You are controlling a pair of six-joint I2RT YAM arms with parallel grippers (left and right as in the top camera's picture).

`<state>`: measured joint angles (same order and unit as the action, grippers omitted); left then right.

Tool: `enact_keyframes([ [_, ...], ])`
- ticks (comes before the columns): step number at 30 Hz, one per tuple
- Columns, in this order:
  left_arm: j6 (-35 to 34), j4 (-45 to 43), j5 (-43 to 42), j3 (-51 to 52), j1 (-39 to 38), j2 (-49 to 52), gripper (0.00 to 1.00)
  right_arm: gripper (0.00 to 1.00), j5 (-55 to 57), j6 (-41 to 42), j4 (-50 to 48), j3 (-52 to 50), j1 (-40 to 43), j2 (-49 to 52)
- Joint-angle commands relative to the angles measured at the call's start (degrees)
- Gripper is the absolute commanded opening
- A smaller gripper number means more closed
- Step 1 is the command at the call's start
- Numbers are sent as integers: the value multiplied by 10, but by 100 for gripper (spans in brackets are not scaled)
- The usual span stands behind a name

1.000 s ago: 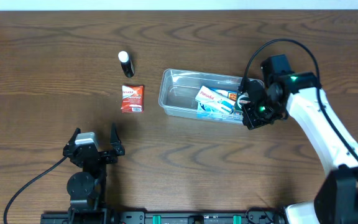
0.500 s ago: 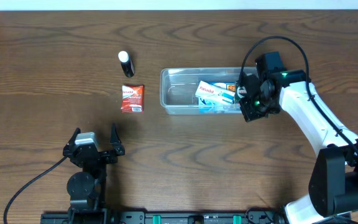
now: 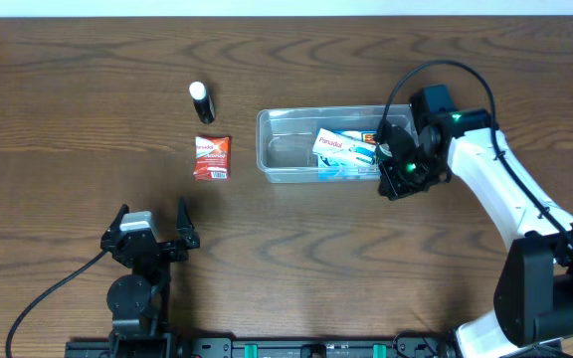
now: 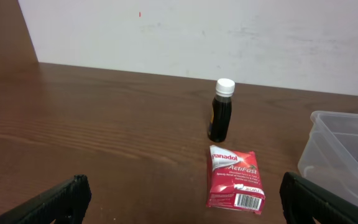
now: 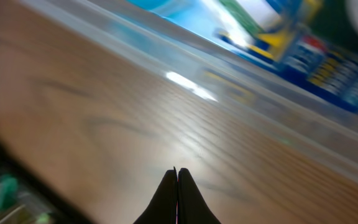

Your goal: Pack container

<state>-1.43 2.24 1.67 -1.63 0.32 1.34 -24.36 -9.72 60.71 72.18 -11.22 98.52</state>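
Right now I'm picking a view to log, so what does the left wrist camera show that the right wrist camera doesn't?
Only left wrist: a white-capped dark bottle, a red Panadol sachet, and the open left claw. Only right wrist: the shut right claw and blurred blue-and-yellow packaging. Both: the clear container and the wooden table.

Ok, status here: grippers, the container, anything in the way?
Left gripper open, empty, parked. Right gripper shut, empty, at the clear rectangular plastic tub, right end. Tub holds boxes; red sachet and white-capped dark bottle outside, left of it. Nothing blocking.
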Motion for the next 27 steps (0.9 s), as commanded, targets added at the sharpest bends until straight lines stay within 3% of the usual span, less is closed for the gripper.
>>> enact_keyframes([
  [1, 5, 17, 4, 14, 3, 0, 98, 1, -103, -19, 8, 51, -4, -26],
  [9, 5, 17, 4, 14, 3, 0, 98, 1, -34, -91, -30, 137, -6, -42],
  [27, 6, 17, 4, 14, 3, 0, 98, 1, 13, -222, -110, 140, -43, 25],
])
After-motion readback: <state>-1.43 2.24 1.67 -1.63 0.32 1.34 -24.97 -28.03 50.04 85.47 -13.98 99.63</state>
